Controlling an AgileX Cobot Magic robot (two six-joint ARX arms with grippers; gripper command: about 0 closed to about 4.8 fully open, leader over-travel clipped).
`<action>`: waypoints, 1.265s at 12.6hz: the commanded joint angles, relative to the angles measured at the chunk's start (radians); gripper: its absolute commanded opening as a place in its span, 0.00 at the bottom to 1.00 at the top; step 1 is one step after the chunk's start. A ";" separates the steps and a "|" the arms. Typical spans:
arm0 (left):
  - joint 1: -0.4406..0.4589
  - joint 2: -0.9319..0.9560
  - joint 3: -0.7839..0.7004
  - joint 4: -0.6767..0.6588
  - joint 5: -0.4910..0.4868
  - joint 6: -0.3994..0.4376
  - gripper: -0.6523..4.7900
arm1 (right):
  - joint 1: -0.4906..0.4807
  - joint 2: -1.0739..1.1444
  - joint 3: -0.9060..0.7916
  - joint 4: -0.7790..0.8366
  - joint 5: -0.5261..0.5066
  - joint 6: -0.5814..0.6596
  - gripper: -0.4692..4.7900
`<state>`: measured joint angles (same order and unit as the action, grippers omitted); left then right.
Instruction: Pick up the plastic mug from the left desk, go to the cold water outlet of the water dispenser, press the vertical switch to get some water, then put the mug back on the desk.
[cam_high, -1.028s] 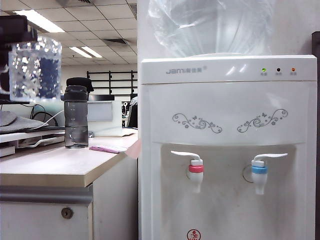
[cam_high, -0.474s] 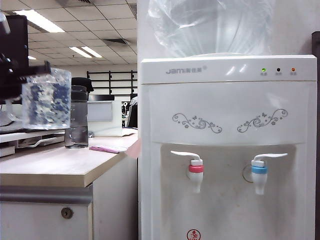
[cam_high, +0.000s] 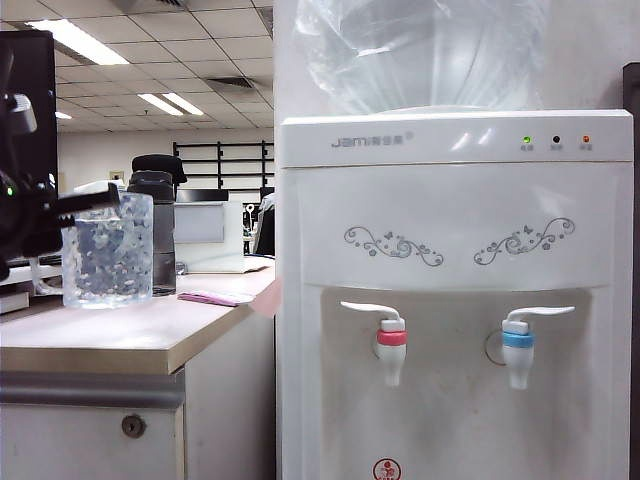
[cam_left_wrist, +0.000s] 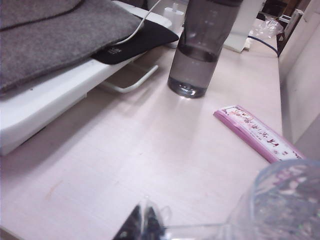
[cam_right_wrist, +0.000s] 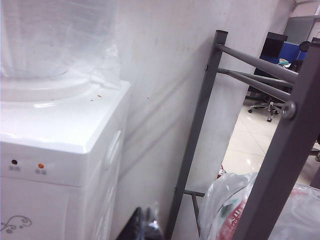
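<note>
My left gripper (cam_high: 100, 197) holds its fingers closed on the mug (cam_high: 107, 250) handle; the mug is just above the desk (cam_high: 150, 335) surface beside the bottle (cam_high: 160, 225). My right gripper (cam_right_wrist: 145, 225) is closed, empty, beside the dispenser (cam_right_wrist: 60, 150).

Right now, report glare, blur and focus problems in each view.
Exterior view: ceiling lights glare above the plastic mug, held at its handle by the shut left gripper; the water dispenser is sharp. Left wrist view: the mug is soft at the frame's edge, the grey bottle clearer. Right wrist view: the dispenser is washed out; the right gripper is a dark blur.
</note>
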<state>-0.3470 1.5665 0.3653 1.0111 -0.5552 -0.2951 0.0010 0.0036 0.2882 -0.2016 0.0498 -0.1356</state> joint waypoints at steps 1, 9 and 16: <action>0.016 0.048 0.048 0.098 -0.025 -0.035 0.11 | 0.000 0.000 0.002 0.011 0.000 0.005 0.09; 0.039 0.253 0.201 0.144 -0.036 -0.039 0.11 | 0.000 0.000 0.002 0.011 0.000 0.005 0.09; 0.040 0.369 0.224 0.211 -0.080 -0.057 0.11 | 0.000 0.000 0.002 0.011 0.000 0.005 0.09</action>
<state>-0.3088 1.9419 0.5816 1.1652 -0.6312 -0.3386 0.0010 0.0032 0.2882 -0.2016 0.0498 -0.1356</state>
